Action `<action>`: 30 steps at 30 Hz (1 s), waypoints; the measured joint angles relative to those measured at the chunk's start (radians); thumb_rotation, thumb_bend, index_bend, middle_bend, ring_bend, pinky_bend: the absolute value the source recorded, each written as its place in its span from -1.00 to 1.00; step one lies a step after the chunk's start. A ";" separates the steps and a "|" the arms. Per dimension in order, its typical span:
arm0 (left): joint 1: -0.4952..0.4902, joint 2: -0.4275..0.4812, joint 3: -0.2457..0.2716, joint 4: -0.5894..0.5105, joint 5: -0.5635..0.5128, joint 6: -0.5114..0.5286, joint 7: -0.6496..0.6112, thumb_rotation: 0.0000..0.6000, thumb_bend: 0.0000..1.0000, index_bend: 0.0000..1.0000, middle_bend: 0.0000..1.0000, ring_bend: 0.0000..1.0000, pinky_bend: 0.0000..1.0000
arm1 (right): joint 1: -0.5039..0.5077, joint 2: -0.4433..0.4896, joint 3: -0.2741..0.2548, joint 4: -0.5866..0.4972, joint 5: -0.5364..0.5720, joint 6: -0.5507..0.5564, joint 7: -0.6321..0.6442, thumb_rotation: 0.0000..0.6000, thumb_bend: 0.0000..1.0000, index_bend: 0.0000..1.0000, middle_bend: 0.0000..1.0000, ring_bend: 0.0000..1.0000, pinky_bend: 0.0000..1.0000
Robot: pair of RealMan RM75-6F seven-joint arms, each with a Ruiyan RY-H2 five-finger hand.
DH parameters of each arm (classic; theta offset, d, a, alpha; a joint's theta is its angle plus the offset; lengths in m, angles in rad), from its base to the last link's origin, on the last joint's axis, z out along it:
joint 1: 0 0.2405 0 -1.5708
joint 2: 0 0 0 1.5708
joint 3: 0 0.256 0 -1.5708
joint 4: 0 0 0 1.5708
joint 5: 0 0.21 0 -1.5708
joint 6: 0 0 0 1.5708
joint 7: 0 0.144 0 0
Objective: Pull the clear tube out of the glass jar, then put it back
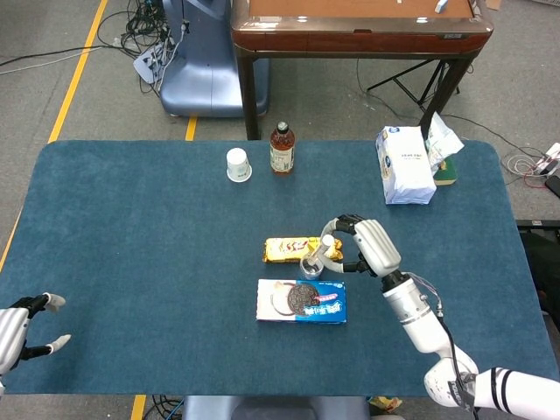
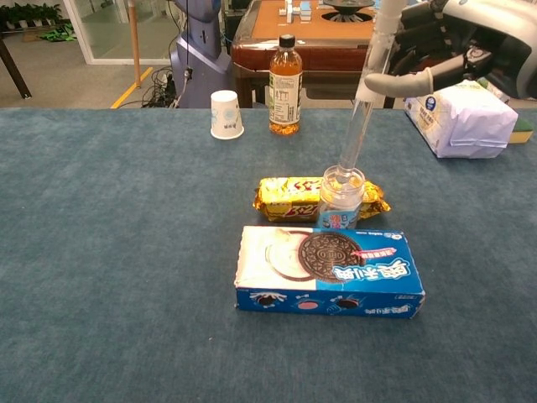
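Note:
A small glass jar stands between a yellow snack pack and a cookie box. My right hand pinches the clear tube near its top, with the tube nearly upright and leaning right. The tube's lower end sits at the jar's mouth, just inside the rim. My left hand hovers at the table's near left corner, fingers apart, holding nothing.
A yellow snack pack lies behind the jar and a blue cookie box lies in front of it. A paper cup and a tea bottle stand further back. A white tissue pack sits at the far right.

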 measured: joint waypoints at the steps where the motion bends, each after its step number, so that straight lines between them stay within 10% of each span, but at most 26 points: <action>1: 0.000 0.000 0.000 0.000 -0.001 0.000 -0.001 1.00 -0.72 -0.23 -0.09 -0.22 0.19 | 0.001 -0.005 -0.001 0.006 0.001 -0.002 0.003 1.00 0.04 0.34 0.11 -0.20 -0.25; 30: 0.008 0.009 -0.002 -0.001 0.008 0.015 -0.020 1.00 -0.72 -0.23 -0.09 -0.22 0.19 | 0.012 -0.159 -0.047 0.208 0.022 -0.057 0.041 1.00 0.03 0.34 -0.19 -0.53 -0.49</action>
